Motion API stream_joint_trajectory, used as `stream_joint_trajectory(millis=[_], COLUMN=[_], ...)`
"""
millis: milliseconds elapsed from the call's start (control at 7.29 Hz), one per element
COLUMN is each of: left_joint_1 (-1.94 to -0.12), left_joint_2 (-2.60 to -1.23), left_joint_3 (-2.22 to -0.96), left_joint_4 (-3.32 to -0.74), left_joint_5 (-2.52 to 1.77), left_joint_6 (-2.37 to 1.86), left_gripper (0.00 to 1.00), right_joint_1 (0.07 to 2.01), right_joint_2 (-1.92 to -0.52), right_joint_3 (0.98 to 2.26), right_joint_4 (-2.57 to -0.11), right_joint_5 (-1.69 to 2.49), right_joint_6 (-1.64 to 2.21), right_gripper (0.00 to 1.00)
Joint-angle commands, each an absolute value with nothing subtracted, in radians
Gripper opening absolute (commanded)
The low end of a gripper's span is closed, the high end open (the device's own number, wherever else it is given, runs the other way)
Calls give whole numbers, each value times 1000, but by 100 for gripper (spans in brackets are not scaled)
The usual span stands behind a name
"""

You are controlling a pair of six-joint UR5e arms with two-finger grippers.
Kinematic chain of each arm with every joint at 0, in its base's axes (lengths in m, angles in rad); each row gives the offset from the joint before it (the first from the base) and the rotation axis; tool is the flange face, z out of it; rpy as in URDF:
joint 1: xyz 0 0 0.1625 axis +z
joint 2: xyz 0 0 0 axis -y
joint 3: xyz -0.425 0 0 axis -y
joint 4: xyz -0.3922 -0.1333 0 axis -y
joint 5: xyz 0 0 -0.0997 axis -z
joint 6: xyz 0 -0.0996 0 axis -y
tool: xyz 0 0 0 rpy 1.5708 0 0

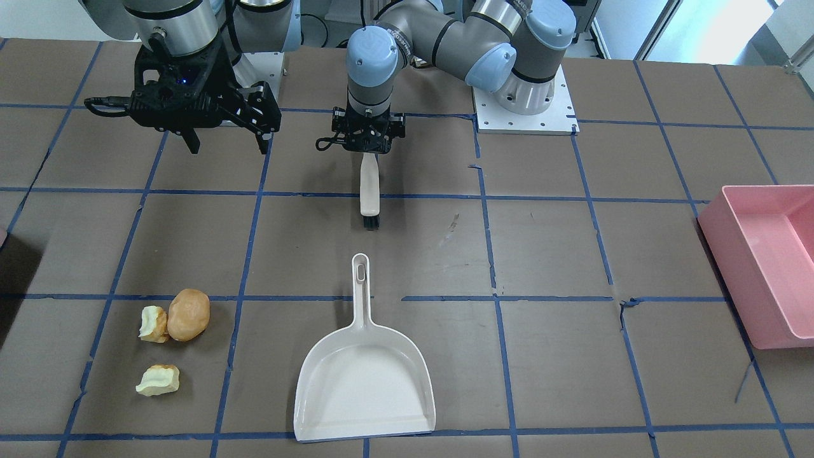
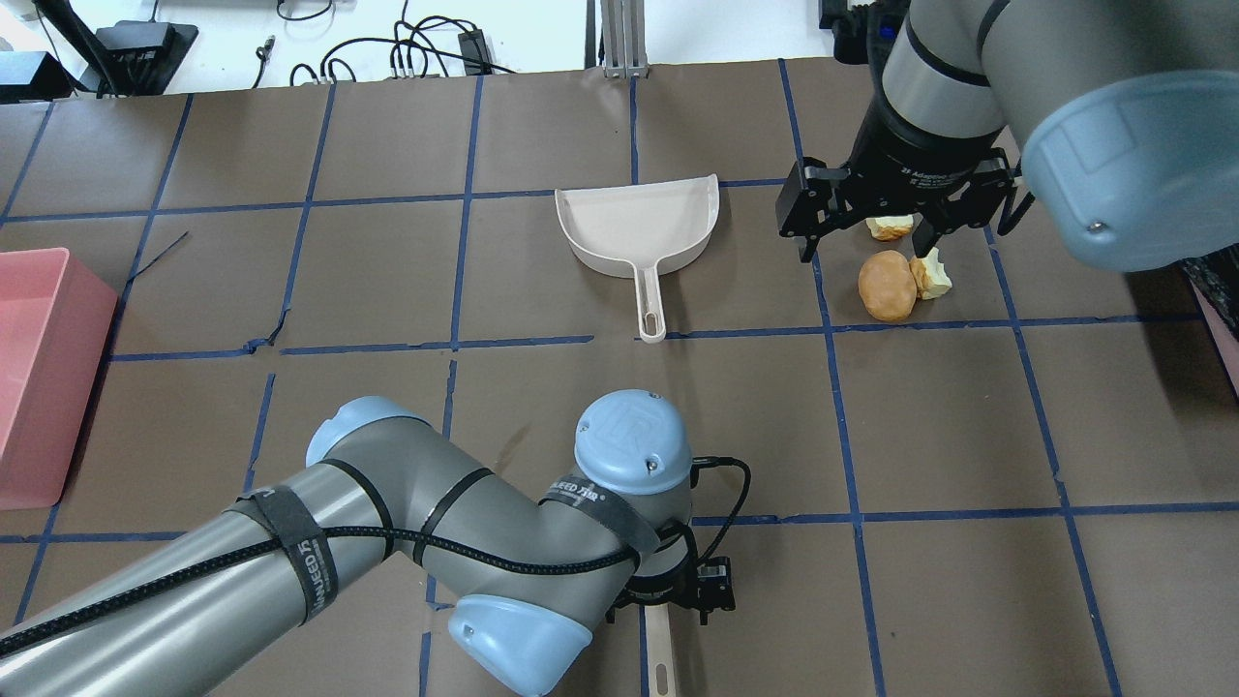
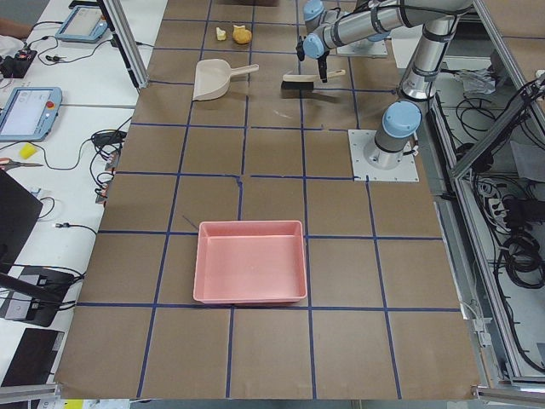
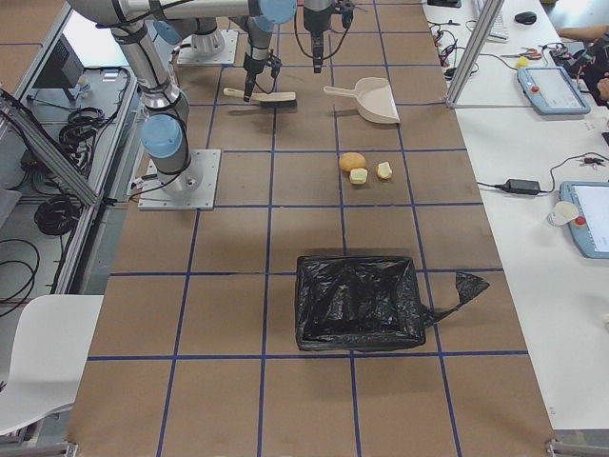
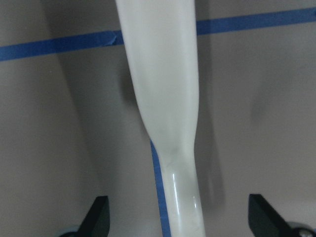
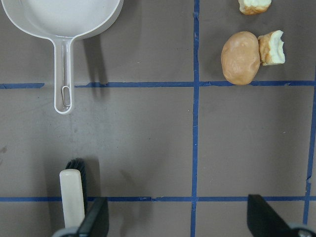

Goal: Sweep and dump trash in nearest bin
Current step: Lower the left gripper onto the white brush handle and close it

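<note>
The trash lies together on the table: a tan-brown lump [image 1: 188, 314] touching one pale bitten chunk [image 1: 152, 324], and a second chunk [image 1: 158, 380] a little apart. A white dustpan [image 1: 365, 375] lies flat, its handle pointing at the robot. A white brush [image 1: 369, 191] with dark bristles lies just behind it. My left gripper [image 1: 369, 149] is open and low over the brush handle [image 5: 163, 98], one finger on each side. My right gripper [image 1: 229, 149] is open and empty, held high above the table; its wrist view shows the lump [image 6: 240, 58] and the dustpan [image 6: 61, 19].
A pink bin [image 1: 763, 254] stands at the table's end on my left side. A bin lined with a black bag [image 4: 360, 300] stands at the end on my right side, closer to the trash. Blue tape lines grid the brown table.
</note>
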State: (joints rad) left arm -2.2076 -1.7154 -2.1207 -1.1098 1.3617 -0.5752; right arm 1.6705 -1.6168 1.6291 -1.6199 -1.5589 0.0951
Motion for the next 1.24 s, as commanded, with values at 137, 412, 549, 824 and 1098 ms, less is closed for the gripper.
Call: stream_joint_trajectory(millis=[137,412,549,824,1098], left_joint_1=[-2244,-2258,-2263,-2263,-2263], left_joint_2=[-1713,-1712,-1712,-1706,-1706], left_joint_3=[-2137,-2137,-2137,-2137,-2138], left_joint_4=[-1112,-1112,-1112,-1111,-1112], left_joint_5=[1361,1362,1362,1364,1368], left_joint_6=[-610,-627,-637,-638,-624], left_gripper=[100,100,100,100,99], right_joint_1=[1671,1671,1671,1672,1672], right_joint_2=[-1617,-1617,-1617,-1617,-1617], right_joint_3=[1629,1629,1629,1629,1629], right_joint_4=[-1620,-1620,-1618,-1620,-1620], right_joint_5=[-1560,-1560,-1560,-1559,-1557], right_joint_6=[95,95,95,95,95], right_gripper=[100,100,100,100,100])
